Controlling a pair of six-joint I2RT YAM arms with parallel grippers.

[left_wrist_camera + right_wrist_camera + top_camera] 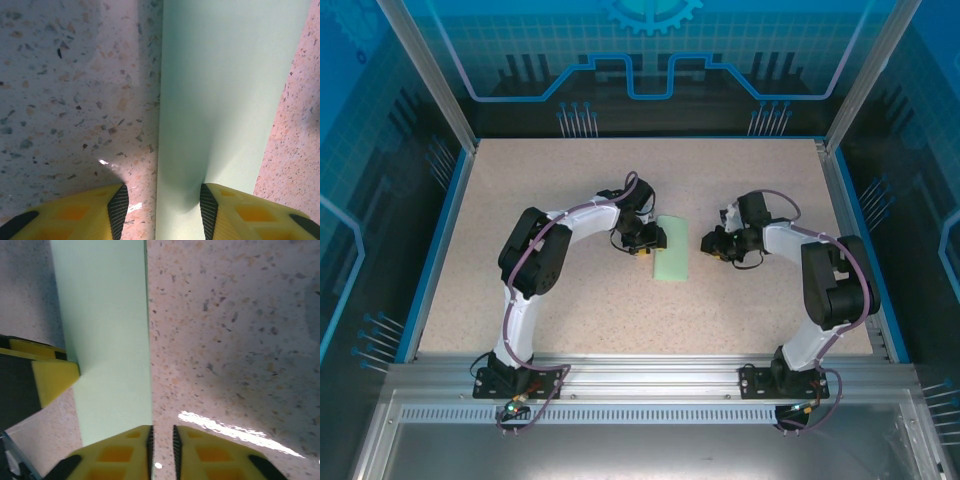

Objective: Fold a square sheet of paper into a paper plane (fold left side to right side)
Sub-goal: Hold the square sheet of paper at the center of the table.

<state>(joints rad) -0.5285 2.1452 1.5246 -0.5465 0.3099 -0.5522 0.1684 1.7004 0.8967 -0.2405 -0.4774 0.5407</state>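
Paper sheet (672, 262) mid-worktop (570, 310) looks thin, floppy and slidey, so pinch an edge. Left hand (162, 205) is apart, straddling its left edge. Right hand (162, 437) is nearly together; not gripping.

The top camera looks steeply down from high behind the near edge, taking in the whole table (620, 310). Both wrist cameras face down, very close, sharing the paper (225, 100) from opposite sides.

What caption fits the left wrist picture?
Yellow fingers straddle one long edge of the mint-green paper on the speckled table.
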